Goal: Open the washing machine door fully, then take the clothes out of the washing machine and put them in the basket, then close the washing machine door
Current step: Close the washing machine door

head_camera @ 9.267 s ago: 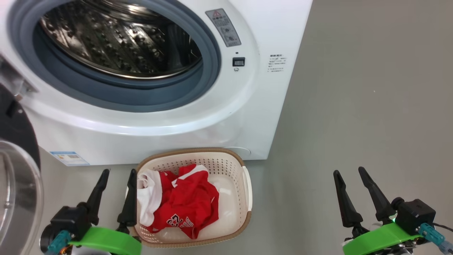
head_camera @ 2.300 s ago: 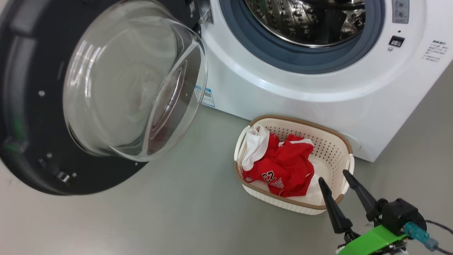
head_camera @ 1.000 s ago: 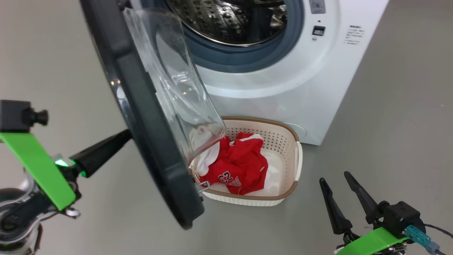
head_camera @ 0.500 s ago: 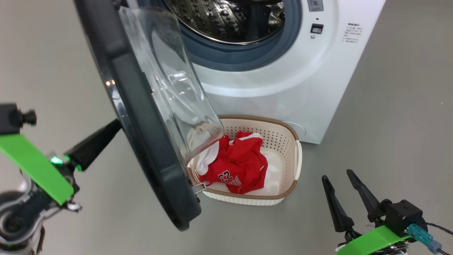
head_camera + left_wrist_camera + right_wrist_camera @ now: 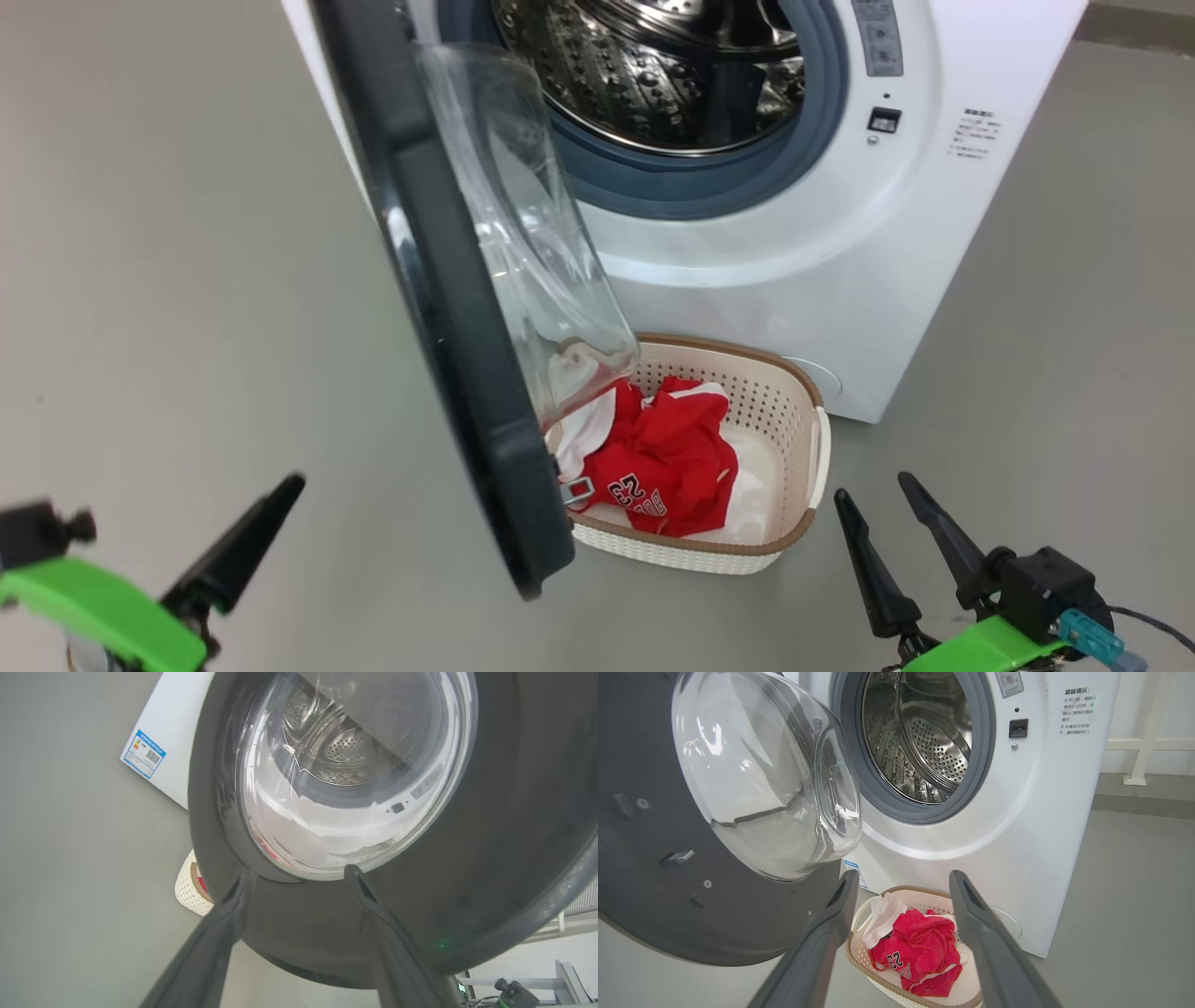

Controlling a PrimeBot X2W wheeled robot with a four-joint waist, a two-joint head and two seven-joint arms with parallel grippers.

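Observation:
The washing machine (image 5: pixel 794 261) stands at the top, its steel drum (image 5: pixel 672 75) in view. The washing machine door (image 5: pixel 467 327) stands half swung, edge-on to the head view, its glass bowl over the basket's left end. The basket (image 5: pixel 789 411) sits on the floor against the machine with the red and white clothes (image 5: pixel 667 457) inside. My left gripper (image 5: pixel 300 871) is open and faces the door's outer black rim (image 5: pixel 514 835); one of its fingers (image 5: pixel 238 546) shows at lower left, apart from the door. My right gripper (image 5: pixel 873 487) is open and empty, right of the basket.
Bare grey floor spreads left of the door and right of the machine. A blue label (image 5: pixel 142 753) is stuck low on the machine's front. A white rail (image 5: pixel 1148 742) runs along the wall behind the machine on the right.
My left gripper has come off the door's outer face, dropped back toward the lower left and is open. The head camera has shifted. The right gripper has stayed open.

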